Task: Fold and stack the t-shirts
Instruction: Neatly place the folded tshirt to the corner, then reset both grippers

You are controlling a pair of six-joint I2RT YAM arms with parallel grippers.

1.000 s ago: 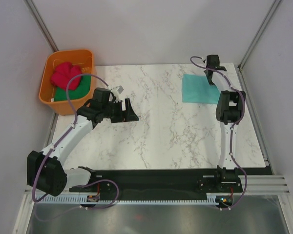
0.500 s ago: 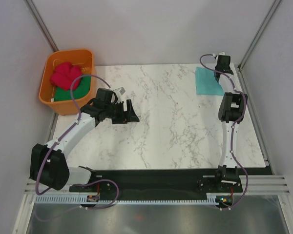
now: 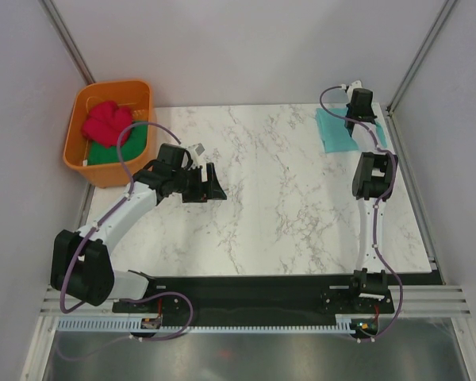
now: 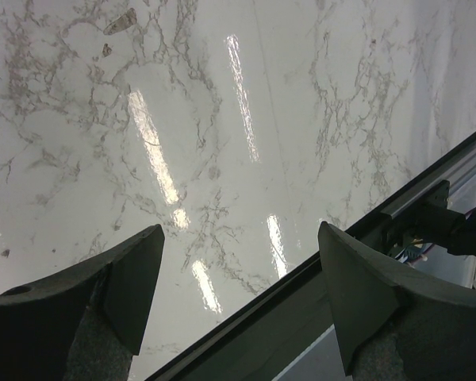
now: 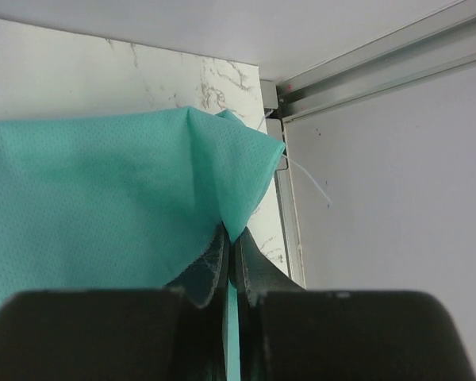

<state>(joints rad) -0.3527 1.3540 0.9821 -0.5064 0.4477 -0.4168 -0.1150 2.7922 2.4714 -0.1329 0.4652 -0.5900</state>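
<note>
Top external: marble table (image 3: 285,206) btwn grey walls (image 3: 246,48), teal t-shirt (image 3: 332,133) far-right.

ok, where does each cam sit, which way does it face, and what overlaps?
Top external: above and behind the bases, looking down on the table; both arms whole, tub far left.
Left wrist: on the left arm, aimed down at bare table and an edge rail; open left gripper at bottom.
Right wrist: on the right arm, facing the far right corner; right gripper shut on the teal shirt.
Shared: teal shirt in top and right wrist; table in all.
</note>
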